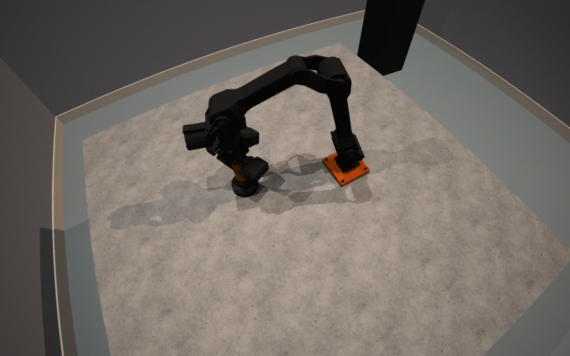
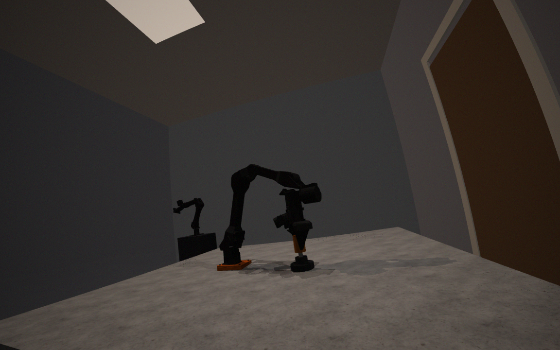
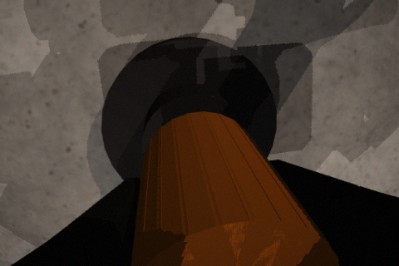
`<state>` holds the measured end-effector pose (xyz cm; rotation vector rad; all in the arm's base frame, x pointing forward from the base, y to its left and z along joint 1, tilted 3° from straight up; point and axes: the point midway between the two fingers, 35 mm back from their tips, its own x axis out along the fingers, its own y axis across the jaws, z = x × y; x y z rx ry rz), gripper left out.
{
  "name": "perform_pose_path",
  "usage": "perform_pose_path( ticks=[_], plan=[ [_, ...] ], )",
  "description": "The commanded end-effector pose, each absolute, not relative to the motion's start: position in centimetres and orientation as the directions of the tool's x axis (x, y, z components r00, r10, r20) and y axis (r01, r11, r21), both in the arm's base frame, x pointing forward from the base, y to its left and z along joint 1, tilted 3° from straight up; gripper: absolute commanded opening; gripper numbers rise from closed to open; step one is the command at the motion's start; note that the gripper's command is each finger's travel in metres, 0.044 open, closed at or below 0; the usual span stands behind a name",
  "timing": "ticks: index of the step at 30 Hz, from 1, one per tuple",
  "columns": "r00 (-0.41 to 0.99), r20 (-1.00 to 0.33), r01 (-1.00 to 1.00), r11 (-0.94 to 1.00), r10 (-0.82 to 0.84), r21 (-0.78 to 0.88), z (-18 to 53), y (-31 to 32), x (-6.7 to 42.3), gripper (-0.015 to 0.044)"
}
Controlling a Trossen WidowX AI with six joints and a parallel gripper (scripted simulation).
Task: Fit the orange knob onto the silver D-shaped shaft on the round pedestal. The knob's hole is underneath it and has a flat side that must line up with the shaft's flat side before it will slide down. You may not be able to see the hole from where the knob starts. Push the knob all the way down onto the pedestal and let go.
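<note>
Knob: the orange knob (image 3: pixel 222 205) is clamped in the pincer (image 2: pixel 299 243) directly above the round pedestal (image 2: pixel 302 264), left of the arm's base plate (image 1: pixel 346 168) in the top view.
Knob axis: its long axis runs close to upright with a slight lean; in the wrist view the narrower end points down at the pedestal and the wider end is toward the camera.
Knob height: in the exterior view a short silver stretch of the shaft (image 2: pixel 300 253) shows between the knob's lower end and the pedestal, so the knob is not seated on the pedestal.
Pincer: closed on the knob, its dark fingers flanking the orange body on either side; in the top view only a sliver of orange (image 1: pixel 236 170) shows beside them.
Writing: no brand, label or lettering can be read on any part.
Hidden: the knob's hole is underneath and out of sight; the shaft's flat side cannot be made out, and whether the two flats line up cannot be told.
Hard to make out: in the wrist view the shaft is covered by the knob, and the pedestal (image 3: pixel 128 111) is a dark disc under overlapping shadows.
Cut off: the wide end of the knob runs off the bottom edge of the wrist view.
Bench: the mottled grey bench (image 1: pixel 305 274) carries the pedestal and the base plate.
</note>
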<state>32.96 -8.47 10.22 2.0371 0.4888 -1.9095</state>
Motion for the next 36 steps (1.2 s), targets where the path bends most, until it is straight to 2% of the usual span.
perform_pose_path(
  ticks=[1,13,20,36],
  plan=[
    [0.059,-0.998,0.442,-0.897,0.037,-0.007,10.09,-8.47,32.88,0.0],
    [0.059,-0.998,0.434,-0.901,0.037,-0.008,10.63,-8.58,32.85,0.0],
    [0.059,-0.998,0.246,-0.969,0.037,-0.022,10.73,-8.61,33.06,0.0],
    [0.059,-0.998,0.246,-0.969,0.037,-0.022,10.14,-8.48,32.88,0.0]
  ],
)
